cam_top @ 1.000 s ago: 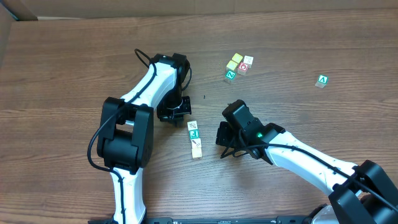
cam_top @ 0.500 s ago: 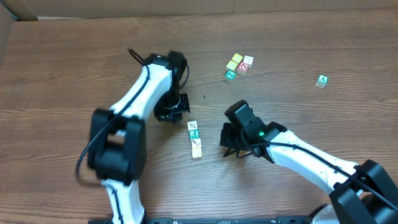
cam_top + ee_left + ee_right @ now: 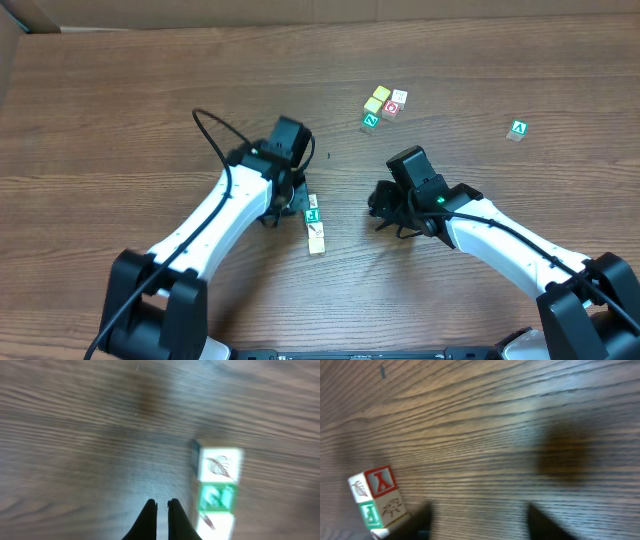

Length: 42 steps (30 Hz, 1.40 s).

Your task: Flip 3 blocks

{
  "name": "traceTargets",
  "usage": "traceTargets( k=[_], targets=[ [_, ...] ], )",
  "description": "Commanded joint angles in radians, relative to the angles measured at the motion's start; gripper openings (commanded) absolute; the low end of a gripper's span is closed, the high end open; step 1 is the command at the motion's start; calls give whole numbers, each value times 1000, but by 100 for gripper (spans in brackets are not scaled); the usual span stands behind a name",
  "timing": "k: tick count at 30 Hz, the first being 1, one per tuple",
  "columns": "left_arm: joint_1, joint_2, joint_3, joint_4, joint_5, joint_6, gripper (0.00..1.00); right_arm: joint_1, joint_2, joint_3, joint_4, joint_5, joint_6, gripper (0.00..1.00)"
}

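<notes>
Four blocks (image 3: 312,216) lie in a short touching row near the middle of the desk (image 3: 120,90). From above, the far one is white, the green block (image 3: 216,497) with its white letter comes next, then another white one, and the pale yellow block (image 3: 317,239) is nearest. The blurred left wrist view shows a brown leaf or feather drawing on the far white block (image 3: 220,465). The right wrist view shows a red letter on a side face.

The left pincer (image 3: 161,506) hangs just left of the row, its fingers pressed together on nothing. The right pincer (image 3: 384,212) stands apart to the right, its fingers spread wide and holding nothing.

Farther back sit a cluster of coloured cubes (image 3: 383,105) and a lone green cube (image 3: 518,128).
</notes>
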Motion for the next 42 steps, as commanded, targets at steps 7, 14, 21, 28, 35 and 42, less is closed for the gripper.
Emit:
traceTargets(
  k=[7, 14, 21, 28, 35, 42],
  targets=[
    [21, 50, -43, 109, 8, -12, 4, -1, -11, 11, -20, 30, -7, 100],
    [14, 135, -43, 130, 40, -11, 4, -1, -11, 11, -20, 30, -7, 100],
    [17, 146, -42, 170, 58, -11, 4, -1, -11, 11, -20, 30, -7, 100],
    [18, 146, -42, 211, 105, 29, 4, -1, -11, 11, -19, 30, -7, 100],
    [18, 146, -42, 227, 138, 60, 4, -1, -11, 11, -19, 30, -7, 100],
    [18, 146, -40, 236, 138, 80, 4, -1, -11, 11, -19, 30, -7, 100]
  ],
)
